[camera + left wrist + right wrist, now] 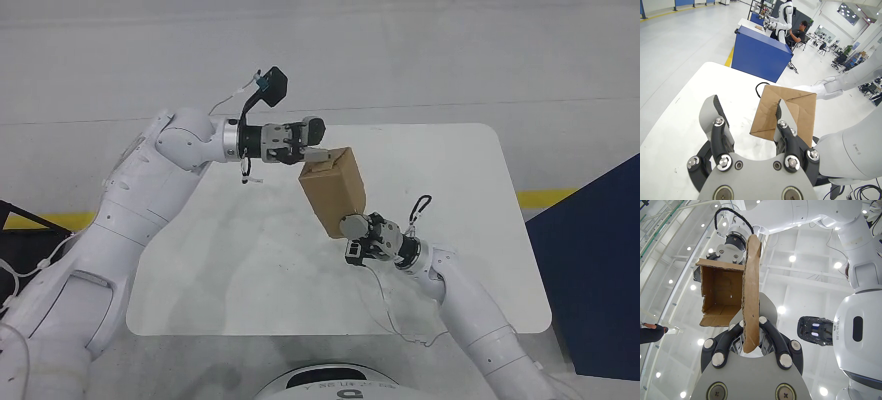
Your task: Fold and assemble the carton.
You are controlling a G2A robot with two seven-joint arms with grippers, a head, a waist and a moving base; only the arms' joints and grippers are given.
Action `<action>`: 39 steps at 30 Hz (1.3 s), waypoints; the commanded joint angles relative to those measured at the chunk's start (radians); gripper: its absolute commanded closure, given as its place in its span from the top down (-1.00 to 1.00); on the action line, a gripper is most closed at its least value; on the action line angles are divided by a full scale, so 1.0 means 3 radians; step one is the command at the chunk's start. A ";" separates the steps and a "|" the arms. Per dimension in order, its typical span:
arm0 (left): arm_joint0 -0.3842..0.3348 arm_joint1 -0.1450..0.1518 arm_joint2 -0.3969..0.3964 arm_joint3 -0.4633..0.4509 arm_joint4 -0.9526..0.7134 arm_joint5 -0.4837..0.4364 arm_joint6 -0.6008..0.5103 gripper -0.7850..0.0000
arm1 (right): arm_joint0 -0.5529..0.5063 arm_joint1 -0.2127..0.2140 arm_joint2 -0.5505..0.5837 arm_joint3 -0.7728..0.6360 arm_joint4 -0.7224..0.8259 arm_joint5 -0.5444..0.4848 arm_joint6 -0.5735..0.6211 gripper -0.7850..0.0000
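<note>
While the right gripper (360,232) is clamped on a flap of the carton (330,188), the left gripper (747,102) (fingers spread apart) sits at its opposite end.

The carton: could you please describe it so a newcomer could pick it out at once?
Look above the white table, between the left gripper and right gripper. The carton is the only brown cardboard box there, one end folded shut, the other open with loose flaps.
</note>
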State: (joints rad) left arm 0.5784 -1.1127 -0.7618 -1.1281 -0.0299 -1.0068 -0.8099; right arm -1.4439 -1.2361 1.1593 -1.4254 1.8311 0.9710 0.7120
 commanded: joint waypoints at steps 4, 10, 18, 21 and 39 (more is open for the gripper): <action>-0.0017 0.0010 -0.0008 -0.0037 0.0069 0.0028 -0.0038 0.94 | -0.0006 0.0000 -0.0009 -0.0010 -0.0029 -0.0007 0.0021 -1.00; -0.0019 0.0025 -0.0040 -0.0068 0.0212 0.0066 -0.0027 0.90 | -0.0015 0.0001 -0.0010 -0.0014 -0.0048 -0.0008 0.0054 -1.00; 0.0021 0.0038 -0.0052 -0.0149 0.0393 0.0099 0.0011 0.87 | -0.0022 0.0001 -0.0020 -0.0024 -0.0067 -0.0008 0.0070 -1.00; 0.0027 0.0039 -0.0043 -0.0182 0.0458 0.0121 0.0004 0.87 | -0.0028 0.0002 -0.0021 -0.0031 -0.0082 -0.0013 0.0072 -1.00; 0.0064 0.0050 -0.0018 -0.0311 0.0594 0.0183 0.0016 0.83 | -0.0105 0.0021 0.0014 -0.0076 -0.0165 -0.0011 0.0175 -1.00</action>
State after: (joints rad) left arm 0.5968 -1.0979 -0.7646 -1.2201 0.1517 -0.9511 -0.8114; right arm -1.4740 -1.2300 1.1632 -1.4473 1.7829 0.9684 0.7618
